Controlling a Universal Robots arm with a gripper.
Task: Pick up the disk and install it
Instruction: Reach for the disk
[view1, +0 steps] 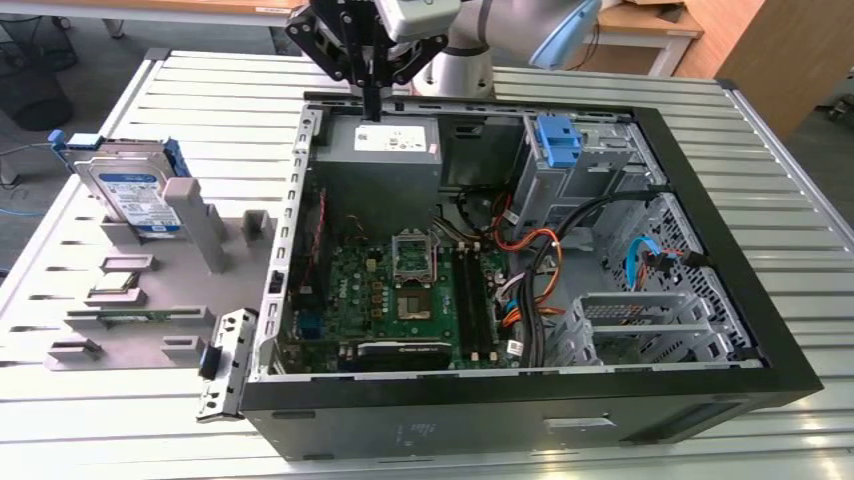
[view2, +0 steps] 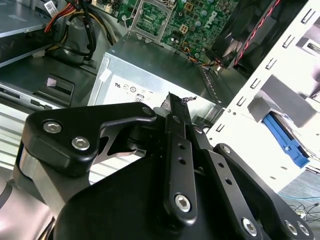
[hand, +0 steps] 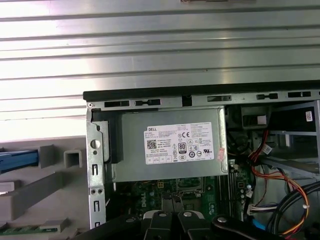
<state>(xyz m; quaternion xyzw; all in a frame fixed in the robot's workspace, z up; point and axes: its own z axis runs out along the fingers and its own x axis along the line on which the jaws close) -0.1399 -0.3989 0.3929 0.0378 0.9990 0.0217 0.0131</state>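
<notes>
Black gripper (view1: 372, 112) is seen pinched closed, empty, above the grey metal power-supply box (view1: 380, 142). The flat silver, blue-labelled disk (view1: 134, 195) is propped upright at the slatted worktop's (view1: 767, 150) edge.

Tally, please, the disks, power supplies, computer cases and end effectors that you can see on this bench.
Disk: 1
Power supply: 1
Case: 1
End effector: 1
Total: 4
</notes>
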